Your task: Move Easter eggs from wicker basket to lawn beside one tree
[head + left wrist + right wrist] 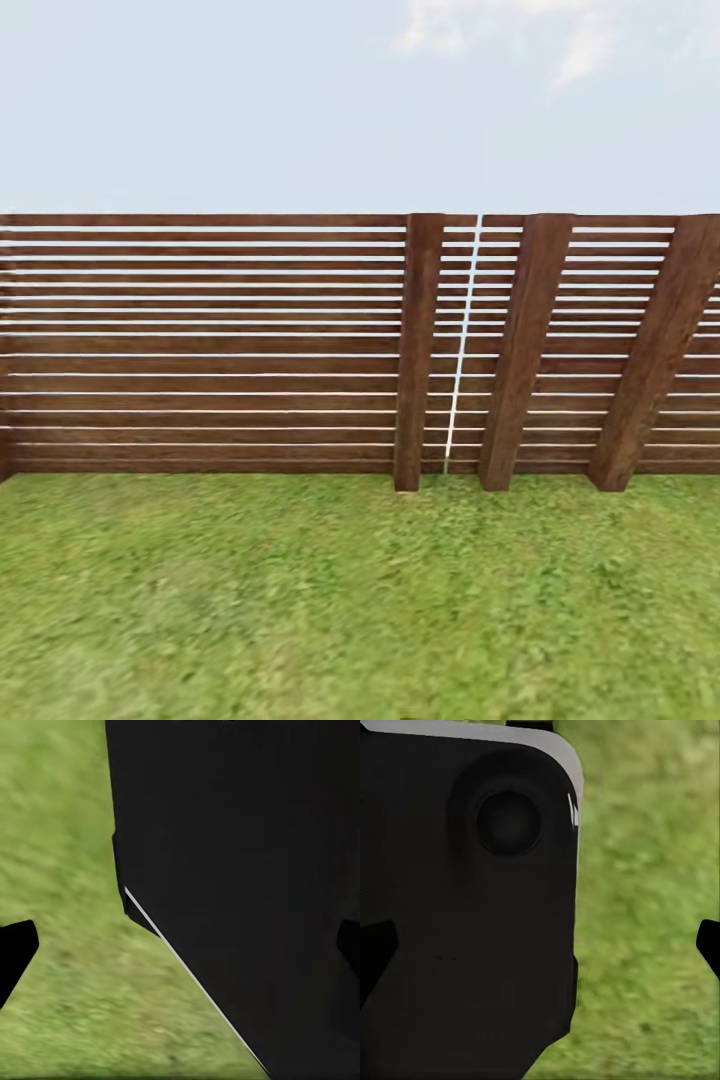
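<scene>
The lawn (300,600) spreads wide and flat up to the fence (200,340), a wall of dark horizontal slats with three thick posts toward its right end, under pale sky. No basket, egg or tree stands on the stretch of grass ahead, so the robot is probably on its way to find them.

Each wrist camera looks past a large black body panel (247,870) onto blurred grass. The left tool (180,952) has its finger tips (15,949) at opposite edges of the picture, spread wide with nothing between; the right tool (540,952) stands the same, released and empty.

I judge the eggs light, smooth, rounded and apt to slip, so a hold across the widest middle seems best. The woven basket should be stiff but light, easily nudged.
</scene>
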You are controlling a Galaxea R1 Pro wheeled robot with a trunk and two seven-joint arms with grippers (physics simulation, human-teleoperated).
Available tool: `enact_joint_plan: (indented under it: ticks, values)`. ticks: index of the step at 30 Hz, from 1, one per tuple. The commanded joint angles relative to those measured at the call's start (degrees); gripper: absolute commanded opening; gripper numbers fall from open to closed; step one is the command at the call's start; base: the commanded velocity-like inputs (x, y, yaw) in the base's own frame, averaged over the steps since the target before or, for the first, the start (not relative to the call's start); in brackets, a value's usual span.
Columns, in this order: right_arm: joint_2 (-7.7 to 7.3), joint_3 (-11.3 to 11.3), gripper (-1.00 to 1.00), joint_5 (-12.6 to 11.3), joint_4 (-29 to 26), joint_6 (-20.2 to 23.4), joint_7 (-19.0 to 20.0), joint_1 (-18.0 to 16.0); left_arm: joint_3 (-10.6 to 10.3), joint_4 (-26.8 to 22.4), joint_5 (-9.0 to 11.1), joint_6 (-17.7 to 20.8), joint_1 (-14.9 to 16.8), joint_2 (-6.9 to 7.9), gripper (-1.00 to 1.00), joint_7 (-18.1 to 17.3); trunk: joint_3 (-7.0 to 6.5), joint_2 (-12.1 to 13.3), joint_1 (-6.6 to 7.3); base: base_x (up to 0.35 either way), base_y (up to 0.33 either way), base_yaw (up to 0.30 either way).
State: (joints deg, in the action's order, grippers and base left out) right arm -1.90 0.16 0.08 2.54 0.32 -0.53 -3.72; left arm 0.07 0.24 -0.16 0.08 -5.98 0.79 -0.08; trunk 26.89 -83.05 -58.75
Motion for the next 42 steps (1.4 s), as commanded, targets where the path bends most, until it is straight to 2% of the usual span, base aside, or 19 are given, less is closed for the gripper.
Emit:
enact_joint_plan:
  ticks: [1,14,24,30,42]
  values:
    - [-0.02,0.02,1.0,0.01,0.1,0.03,-0.06,-0.06,0.0,-0.03,-0.02,0.01,0.01,0.0,1.0,-0.01,0.04,-0.03,0.03,-0.237,0.266,0.299]
    - [0.01,0.02,1.0,0.01,0.1,-0.04,-0.08,-0.06,-0.07,-0.06,-0.1,0.01,0.01,0.0,1.0,-0.01,0.04,-0.03,0.03,-0.23,0.235,0.299]
    - [0.04,0.1,1.0,0.13,0.68,0.02,0.08,-0.06,-0.09,-0.06,-0.11,0.01,0.03,0.0,1.0,-0.01,0.01,-0.03,0.03,-0.023,0.022,0.291]
    - [0.03,0.19,1.0,0.26,1.4,-0.07,0.27,-0.06,-0.1,-0.06,-0.11,0.01,0.04,0.0,1.0,-0.01,-0.01,-0.03,0.03,0.0,0.0,0.074]
    - [1.08,0.12,1.0,0.68,1.48,0.22,-0.42,-0.06,-0.12,-0.06,-0.11,0.01,0.04,0.0,1.0,-0.01,0.13,-0.03,0.03,0.0,0.0,0.258]
